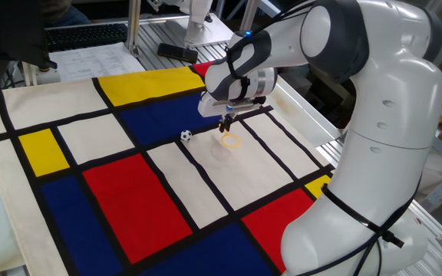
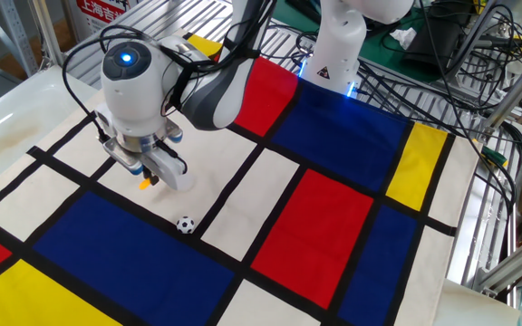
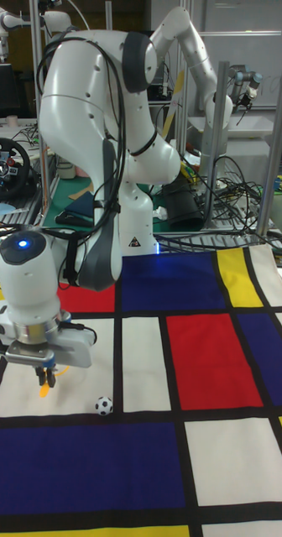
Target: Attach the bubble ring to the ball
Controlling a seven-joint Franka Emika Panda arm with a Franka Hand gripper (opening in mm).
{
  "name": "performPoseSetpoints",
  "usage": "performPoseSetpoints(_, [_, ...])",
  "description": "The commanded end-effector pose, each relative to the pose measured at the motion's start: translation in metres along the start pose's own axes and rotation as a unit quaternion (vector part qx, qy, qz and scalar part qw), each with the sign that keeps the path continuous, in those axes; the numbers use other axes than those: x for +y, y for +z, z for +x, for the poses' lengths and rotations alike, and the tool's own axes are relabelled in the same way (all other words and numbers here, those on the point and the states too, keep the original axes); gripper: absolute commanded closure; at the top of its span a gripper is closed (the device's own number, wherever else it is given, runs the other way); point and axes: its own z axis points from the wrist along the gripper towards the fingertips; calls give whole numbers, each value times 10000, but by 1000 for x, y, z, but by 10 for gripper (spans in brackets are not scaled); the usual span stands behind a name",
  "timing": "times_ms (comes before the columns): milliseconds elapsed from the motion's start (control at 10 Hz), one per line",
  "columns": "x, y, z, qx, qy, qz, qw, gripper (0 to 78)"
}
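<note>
The orange bubble ring (image 1: 232,139) is held about level in my gripper (image 1: 227,123), which is shut on its short handle, a little above a white square of the cloth. The other fixed view shows only an orange tip of the bubble ring (image 2: 144,184) below the gripper (image 2: 147,172). The small black-and-white ball (image 1: 186,136) rests on the cloth to the left of the ring, near a black line. The ball (image 2: 185,224) lies apart from the ring, about a hand's width away. From the tall fixed view, the gripper (image 3: 45,369) is left of the ball (image 3: 103,406).
A cloth (image 1: 129,192) of red, blue, yellow and white squares with black lines covers the table. The robot's white base (image 2: 333,50) stands at the cloth's far edge among cables. A metal-slatted table edge (image 1: 313,115) runs beside the cloth.
</note>
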Motion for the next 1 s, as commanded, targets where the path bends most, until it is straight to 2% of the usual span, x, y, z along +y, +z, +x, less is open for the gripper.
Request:
performPoseSetpoints(100, [23, -45, -2, 253, 1777, 51, 9837, 764])
performPoseSetpoints(700, [24, -48, -5, 308, 2041, 55, 9784, 764])
performPoseSetpoints(1000, [25, -50, -9, 334, 2446, 18, 9691, 764])
